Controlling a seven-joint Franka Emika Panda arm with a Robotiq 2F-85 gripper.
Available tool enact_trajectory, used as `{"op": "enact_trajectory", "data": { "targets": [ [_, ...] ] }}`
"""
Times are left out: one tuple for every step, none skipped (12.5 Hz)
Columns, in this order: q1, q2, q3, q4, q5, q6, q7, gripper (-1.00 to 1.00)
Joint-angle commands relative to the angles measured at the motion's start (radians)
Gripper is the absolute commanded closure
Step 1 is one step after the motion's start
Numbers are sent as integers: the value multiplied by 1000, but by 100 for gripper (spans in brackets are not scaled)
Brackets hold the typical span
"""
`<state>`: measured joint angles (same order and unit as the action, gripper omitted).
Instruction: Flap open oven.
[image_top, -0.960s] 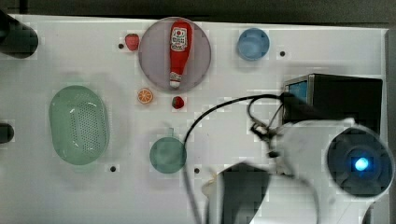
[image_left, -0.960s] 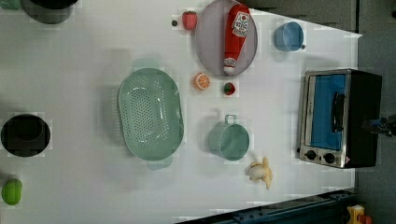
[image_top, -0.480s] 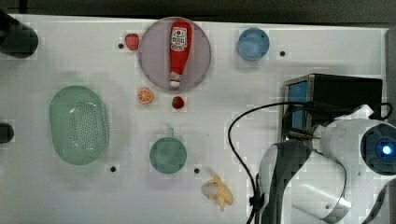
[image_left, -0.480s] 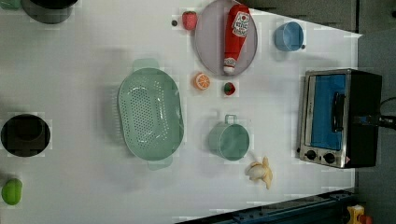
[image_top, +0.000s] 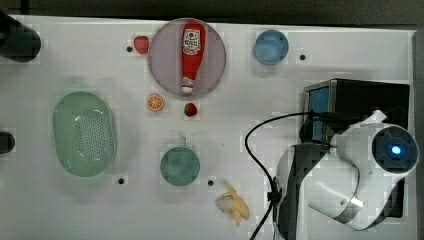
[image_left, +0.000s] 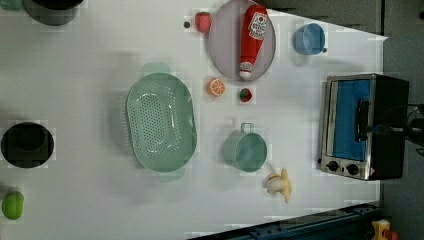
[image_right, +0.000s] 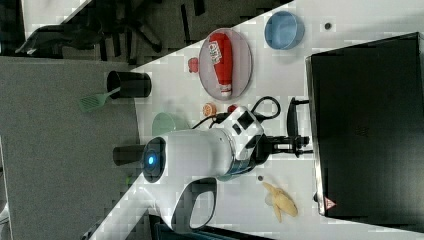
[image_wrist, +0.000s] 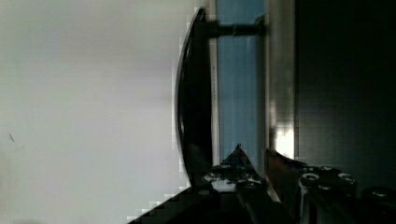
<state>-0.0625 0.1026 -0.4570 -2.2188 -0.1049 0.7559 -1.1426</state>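
The oven (image_left: 362, 126) stands at the table (image_left: 100, 210) edge, door closed. The gripper (image_right: 299, 144) reaches its handle (image_left: 361, 120) for pulling; finger state cannot be determined.

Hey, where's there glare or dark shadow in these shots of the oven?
Wrist view: a bright glare patch on the oven frame, with its right side lost in darkness. Left view: the glass door reads evenly blue, without glare. Right view: the oven top is near-black, and the table is brightly lit.
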Motion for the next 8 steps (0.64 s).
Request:
{"op": "enact_trajectory", "data": {
  "targets": [
    [2,31,13,14,1,49,-67,65],
    [2,43,18,14,1,50,-65,65],
    [3,49,26,13,1,50,-65,65],
    [5,49,33,13,0,50,-61,65],
    [7,49,33,11,-2,50,-44,65],
    [12,49,33,10,-9,50,-16,65],
    [20,49,34,7,-37,50,7,65],
    [34,49,36,5,-86,50,27,65]
  ]
}}
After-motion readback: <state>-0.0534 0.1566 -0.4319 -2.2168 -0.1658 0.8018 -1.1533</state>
